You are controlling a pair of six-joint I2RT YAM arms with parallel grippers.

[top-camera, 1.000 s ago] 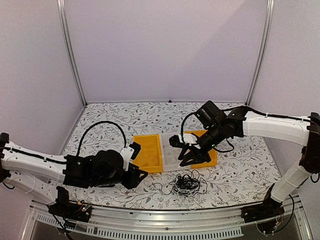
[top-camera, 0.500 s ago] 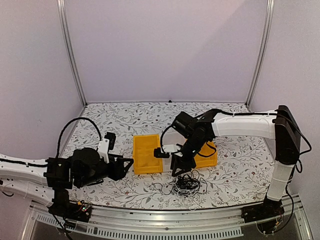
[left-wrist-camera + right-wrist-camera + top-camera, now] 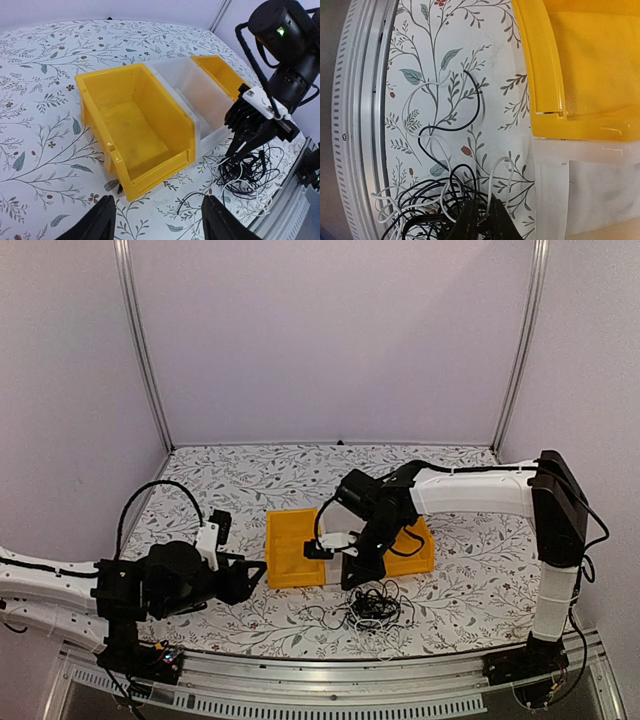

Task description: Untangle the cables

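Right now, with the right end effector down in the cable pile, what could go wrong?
The right end effector sits in the cable tangle; lifting may raise it all as one knot.
The tangle lies beside the clear bin, so a pull could snag or shift it.
Loops near the table's edge rail might slide off.

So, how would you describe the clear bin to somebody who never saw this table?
On the floral table, three bins stand in a row behind the cable tangle. The clear bin is the middle one, translucent white, between the left yellow bin and right yellow bin.
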